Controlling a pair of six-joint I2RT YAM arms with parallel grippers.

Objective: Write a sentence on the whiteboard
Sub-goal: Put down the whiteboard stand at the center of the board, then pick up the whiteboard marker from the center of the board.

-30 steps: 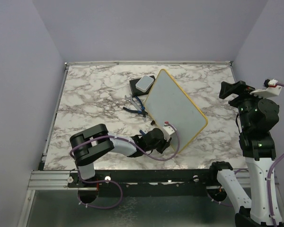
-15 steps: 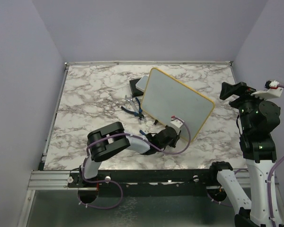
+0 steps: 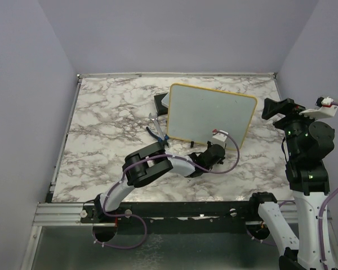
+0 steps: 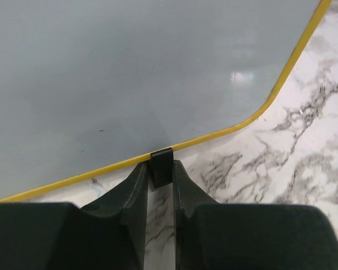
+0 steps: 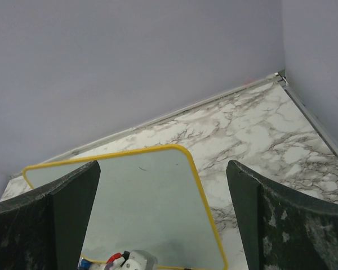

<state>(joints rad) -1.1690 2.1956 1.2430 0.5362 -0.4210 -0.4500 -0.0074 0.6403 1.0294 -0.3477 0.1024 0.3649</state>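
On bench (image 3: 112, 112), centre-right toward back edge: board (image 3: 208, 115), far-left corner at box (image 3: 162, 101). At its near edge: left gripper (image 4: 159, 169) clenched on foot (image 4: 161, 160). By right edge: right gripper (image 5: 162, 185) spread wide, empty. Risk: small pinch slips, board pivots, shoves box or pliers (image 3: 158, 130).

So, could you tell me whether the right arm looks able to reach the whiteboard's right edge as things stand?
Probably yes. The right pincer hangs open to the right of the whiteboard, and I see nothing between them. The left pincer grips its near edge, clear of that side.
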